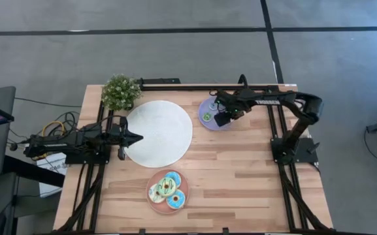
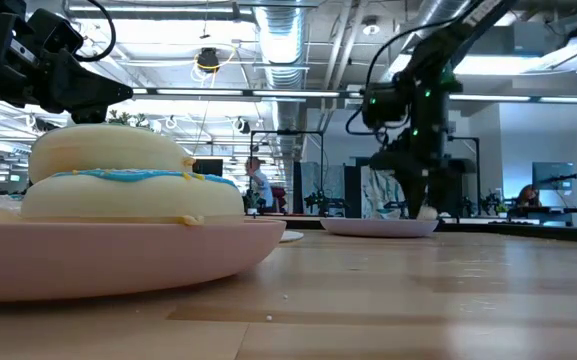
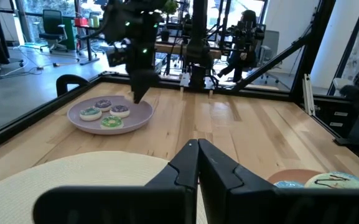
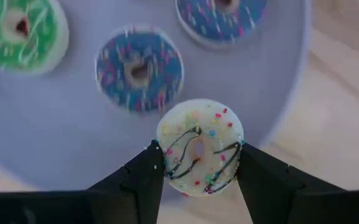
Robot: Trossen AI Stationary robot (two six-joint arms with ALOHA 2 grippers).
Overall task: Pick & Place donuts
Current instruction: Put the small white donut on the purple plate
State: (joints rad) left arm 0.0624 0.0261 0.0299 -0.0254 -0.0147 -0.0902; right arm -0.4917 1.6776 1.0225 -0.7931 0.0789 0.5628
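My right gripper [image 4: 199,163] is over the lilac plate [image 1: 209,121] at the table's far right and is shut on a beige mini donut [image 4: 199,147] with sprinkles and dark drizzle. A green [image 4: 20,31], a blue [image 4: 139,70] and a purple mini donut [image 4: 223,12] lie flat on that plate. The larger donuts [image 1: 167,190] lie on the pink plate [image 1: 150,202] near the front edge. My left gripper [image 1: 134,138] is shut and empty above the left rim of the big white plate [image 1: 159,132]. My right gripper pinches the beige mini donut by two opposite points of its outer rim [image 4: 162,155] between its two fingers [image 4: 143,177]. The fingers come from above, pointing down. The donut lies flat, icing up, over the lilac plate's edge; whether it is lifted clear I cannot tell.
A small potted plant [image 1: 120,91] stands at the far left corner. In the low view the pink plate [image 2: 118,262] with its stacked donuts [image 2: 118,180] fills the foreground. Bare wood lies between the plates and at the near right.
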